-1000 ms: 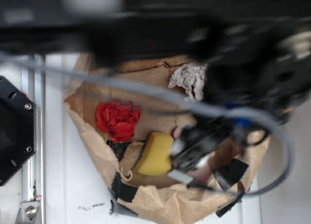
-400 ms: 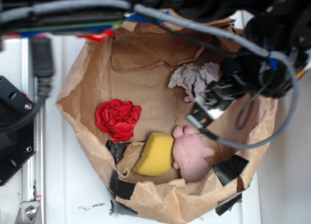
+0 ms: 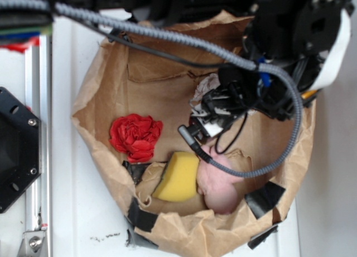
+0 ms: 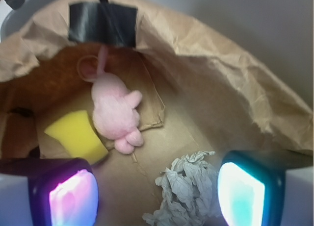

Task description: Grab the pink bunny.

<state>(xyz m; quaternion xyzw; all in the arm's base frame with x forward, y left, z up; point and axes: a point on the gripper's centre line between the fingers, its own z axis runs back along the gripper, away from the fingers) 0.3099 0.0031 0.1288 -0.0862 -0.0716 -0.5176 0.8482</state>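
Note:
The pink bunny (image 3: 219, 184) (image 4: 115, 111) lies on the floor of a brown paper bag (image 3: 111, 84), right beside a yellow sponge (image 3: 177, 177) (image 4: 77, 135). In the exterior view an arm cable crosses the bunny's upper part. My gripper (image 3: 207, 119) (image 4: 157, 194) hangs open above the bag floor, its two glowing pads (image 4: 73, 196) wide apart. Nothing is held between them. The bunny sits ahead of the jaws in the wrist view, apart from them. A white paper wad (image 4: 189, 189) lies between and below the pads.
A red ruffled cloth ball (image 3: 135, 136) rests at the bag's left side. Black tape patches (image 3: 264, 197) (image 4: 102, 24) hold the bag's crumpled walls, which rise all around. A black mount (image 3: 17, 151) and a metal rail (image 3: 38, 101) stand left of the bag.
The arm has swung up and back from over the bunny, then come down toward the bag's middle. The bunny still shows beside the sponge.

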